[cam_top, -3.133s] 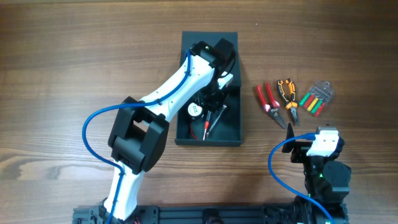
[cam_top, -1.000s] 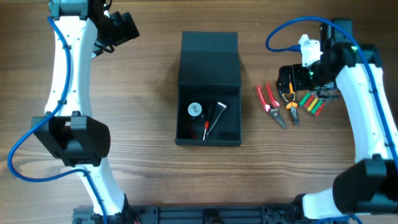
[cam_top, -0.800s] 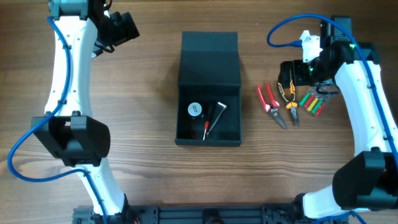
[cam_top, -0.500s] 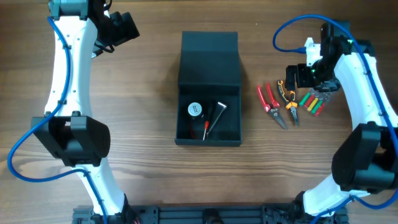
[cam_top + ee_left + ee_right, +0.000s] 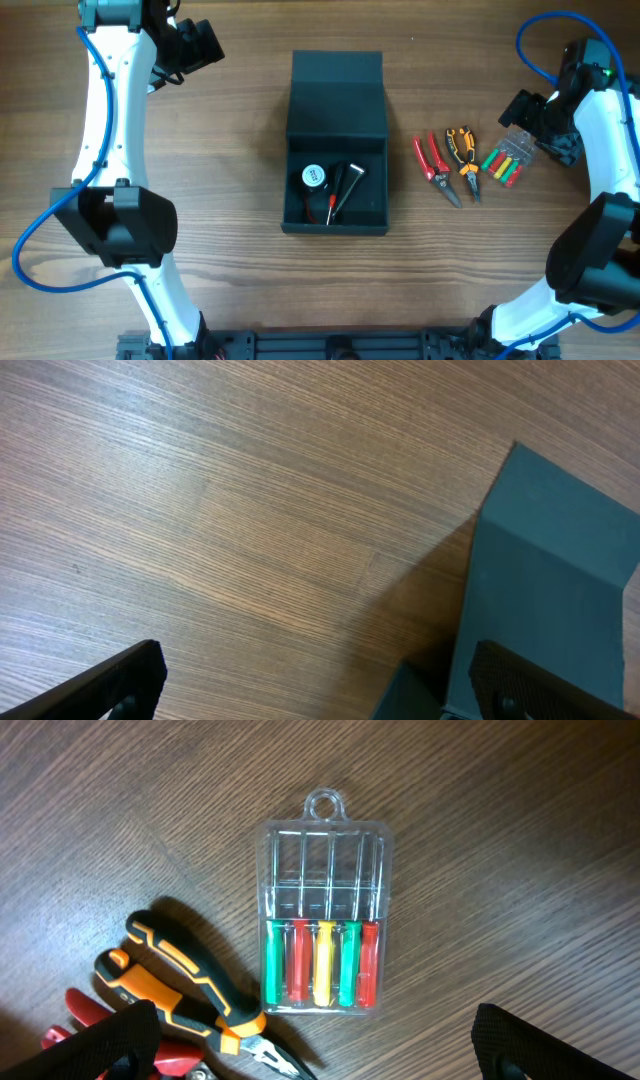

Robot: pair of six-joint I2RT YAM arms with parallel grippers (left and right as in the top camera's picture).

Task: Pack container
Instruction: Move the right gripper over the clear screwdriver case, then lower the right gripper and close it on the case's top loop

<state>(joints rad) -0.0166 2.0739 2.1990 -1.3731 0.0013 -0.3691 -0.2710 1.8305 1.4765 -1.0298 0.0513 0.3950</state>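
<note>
The container (image 5: 335,227) sits on the tabletop (image 5: 230,200) with its lid (image 5: 337,95) swung open and lying back on the far side. Inside it are a round white item (image 5: 314,176), a red-handled tool (image 5: 329,208) and a grey metal piece (image 5: 352,182). To the right of the container, apart from it, lie red cutters (image 5: 432,165), orange pliers (image 5: 462,150) and a clear case of screwdrivers (image 5: 322,945). The right hand (image 5: 312,1025) hangs over that case, well to the right of the container, jaws spread wide and holding nothing. The left hand (image 5: 315,665) is off to the container's far left over bare tabletop, likewise spread wide and empty. By judgement, the container is stiff, matte and not slippery, and probably too broad to span across its body. A side wall pinched at the rim would serve for moving it. The lid will swing on its hinge, so its free far edge is the place to take hold for closing.
</note>
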